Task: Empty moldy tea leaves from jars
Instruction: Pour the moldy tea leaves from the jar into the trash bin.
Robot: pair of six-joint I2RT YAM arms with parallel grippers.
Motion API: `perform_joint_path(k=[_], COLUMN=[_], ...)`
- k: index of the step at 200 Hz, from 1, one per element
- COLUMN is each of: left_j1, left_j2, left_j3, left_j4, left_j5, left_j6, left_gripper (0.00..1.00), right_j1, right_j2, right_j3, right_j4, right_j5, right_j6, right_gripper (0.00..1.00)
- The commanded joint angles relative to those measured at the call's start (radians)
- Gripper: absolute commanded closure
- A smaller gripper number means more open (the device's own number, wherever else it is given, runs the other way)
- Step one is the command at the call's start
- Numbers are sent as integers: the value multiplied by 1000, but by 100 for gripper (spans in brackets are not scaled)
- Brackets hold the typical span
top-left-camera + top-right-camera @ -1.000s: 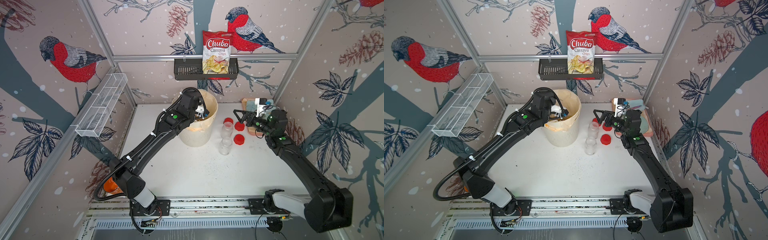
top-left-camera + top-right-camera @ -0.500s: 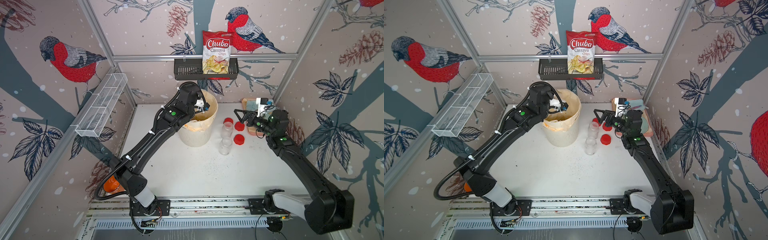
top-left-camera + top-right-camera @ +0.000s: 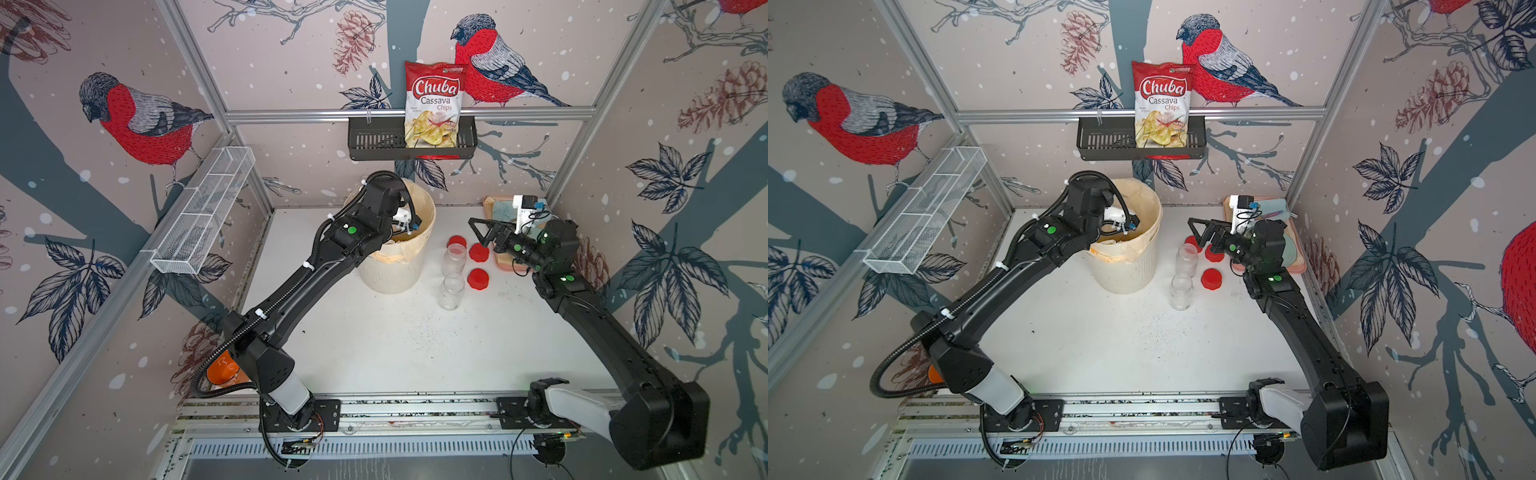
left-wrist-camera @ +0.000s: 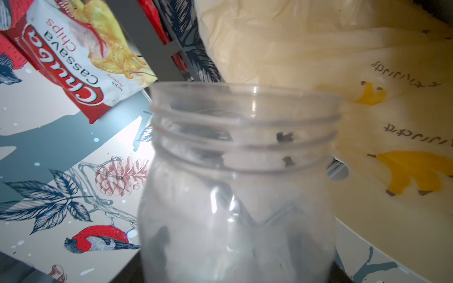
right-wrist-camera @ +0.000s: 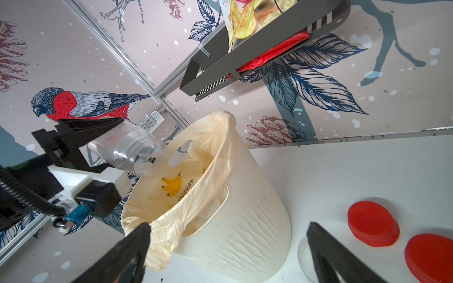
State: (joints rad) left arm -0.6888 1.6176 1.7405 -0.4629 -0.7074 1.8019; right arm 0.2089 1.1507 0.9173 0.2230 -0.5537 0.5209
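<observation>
Over the white tabletop [image 3: 374,353], the left claw [image 5: 107,139] is pinching a jar [image 5: 127,150] tipped mouth-down over the bin [image 5: 245,220], bobbing up then down this past second; only stray tea leaves [image 5: 152,160] are clinging inside. Meanwhile the right claw [image 5: 229,232] is idling, spread wide. Emptying seems nearly done.

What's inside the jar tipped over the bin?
Only a few dark tea leaves cling near the mouth of the jar; the rest looks empty. Its base is partly covered by the left tool.
</observation>
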Motion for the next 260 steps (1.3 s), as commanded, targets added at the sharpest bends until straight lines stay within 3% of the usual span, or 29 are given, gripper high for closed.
perform_joint_path(k=[1,25,61,97,142,186,221,260], left_j1=[6,7,11,9,20,11,20,20], left_j2=[-4,10,-26,-18,-53,-1,-48,-33], left_j3=[-20,49,-33,65,-87,94,-53,-11], left_j4=[7,-2,35,5,62,32,47,53], left_j5=[17,5,35,4,57,19,65,75], left_j6=[8,18,34,55,49,74,21,-13], left_gripper=[32,32,31,32,31,32,32,32], right_j1=[1,0,3,3,12,15,18,21], right_j2=[0,3,10,12,21,14,24,21], right_j3=[4,13,13,21,24,28,20,22], right_j4=[25,15,22,13,23,10,29,27], right_j5=[-12,-12,-16,-22,-28,-20,-31,-39], right_j6=[-2,-9,-4,-12,-4,-13,-5,-13], right_gripper=[0,1,1,0,0,1,1,0])
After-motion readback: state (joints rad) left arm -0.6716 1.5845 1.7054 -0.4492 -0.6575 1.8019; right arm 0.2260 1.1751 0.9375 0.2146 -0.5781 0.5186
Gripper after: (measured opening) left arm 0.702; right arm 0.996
